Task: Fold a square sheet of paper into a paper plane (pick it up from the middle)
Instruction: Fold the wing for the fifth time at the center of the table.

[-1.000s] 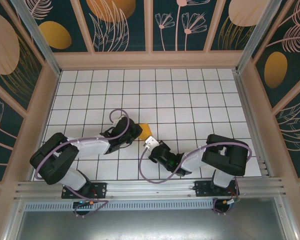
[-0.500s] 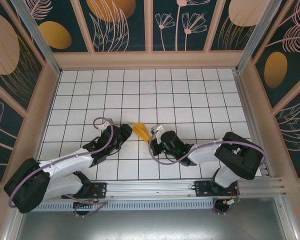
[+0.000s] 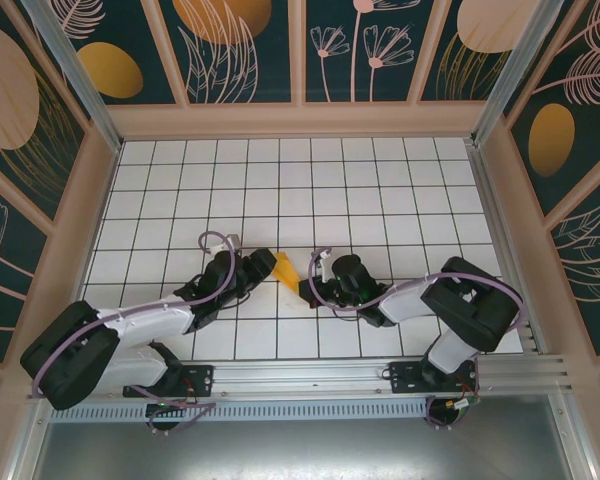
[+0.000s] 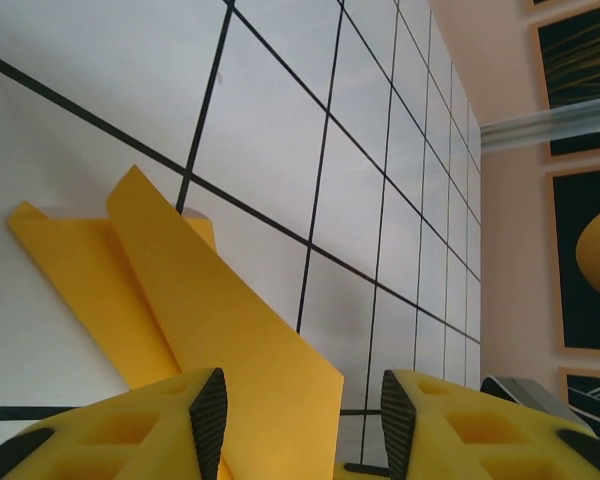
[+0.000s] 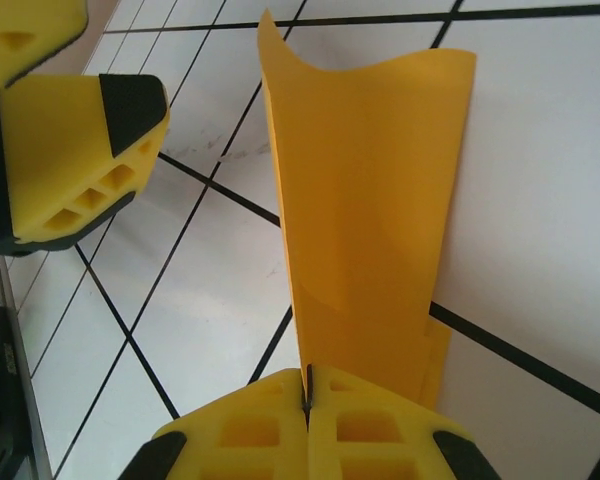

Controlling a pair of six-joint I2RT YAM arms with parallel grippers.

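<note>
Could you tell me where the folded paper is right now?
In the top view the folded paper sits between the left gripper and the right gripper, which pinches it.

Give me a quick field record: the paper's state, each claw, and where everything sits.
paper: orange-yellow sheet, folded lengthwise into a narrow strip with overlapping flaps; not a finished plane
position: near middle of the white grid table, between the two claws
left claw: open, fingers apart, an edge of the sheet in the gap, not clamped
right claw: shut, pinching one end of the sheet
sheet shape at right claw: free end curls upward, away from the tiles
</note>
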